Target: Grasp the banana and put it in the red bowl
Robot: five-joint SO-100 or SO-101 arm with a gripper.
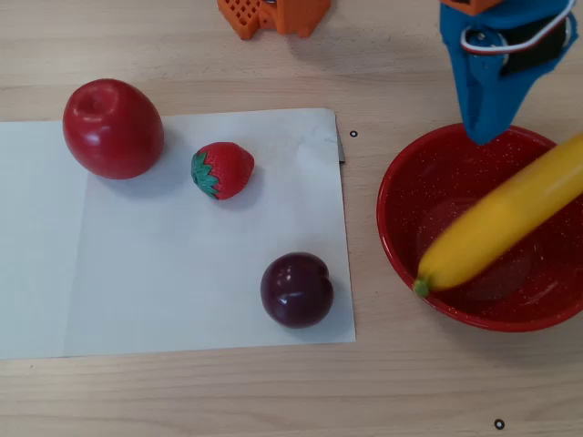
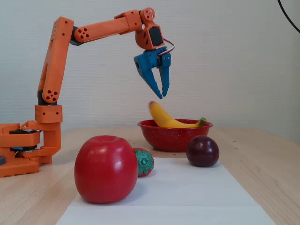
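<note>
The yellow banana (image 1: 501, 218) lies slantwise in the red bowl (image 1: 397, 187), apart from the gripper. Its green stem tip rests on the near rim and its other end runs past the right edge of the overhead view. In the fixed view the banana (image 2: 169, 123) rests in the red bowl (image 2: 174, 137), with one blurred end sticking up above the rim. My blue gripper (image 1: 483, 138) hangs over the bowl's far rim. In the fixed view the gripper (image 2: 163, 95) is well above the bowl, its fingertips close together and holding nothing.
A red apple (image 1: 112, 127), a strawberry (image 1: 221, 170) and a dark plum (image 1: 296, 289) sit on a white paper sheet (image 1: 182, 273) left of the bowl. The orange arm base (image 2: 23, 150) stands at the left of the fixed view.
</note>
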